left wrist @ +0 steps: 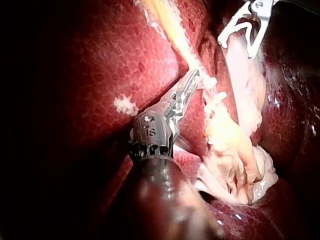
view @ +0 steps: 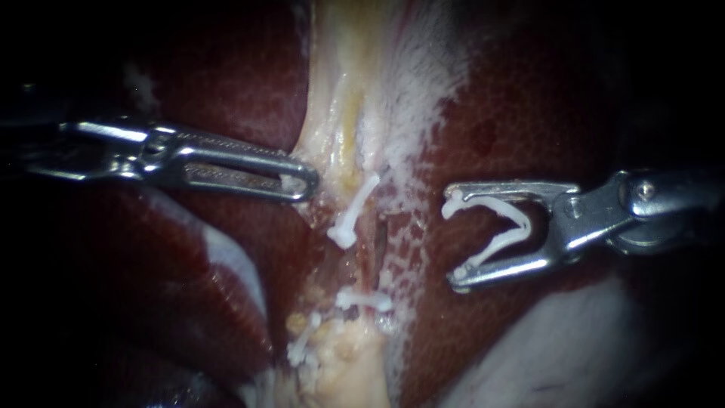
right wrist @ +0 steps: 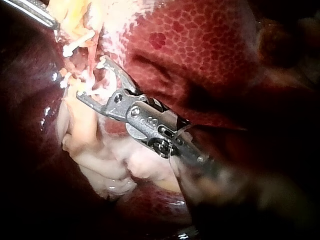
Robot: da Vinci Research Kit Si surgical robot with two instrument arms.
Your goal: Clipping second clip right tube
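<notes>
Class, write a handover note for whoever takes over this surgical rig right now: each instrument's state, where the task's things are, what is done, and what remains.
Left instrument: jaws shut on the edge of the pale yellowish tissue band.
Right instrument: jaws wide apart, holding the open white plastic clip over the dark red liver, beside the band and not touching it.
Done: three closed white clips sit along the band. I cannot tell which tube each is on.
Left to do: carry the open clip to the band and close it there.
</notes>
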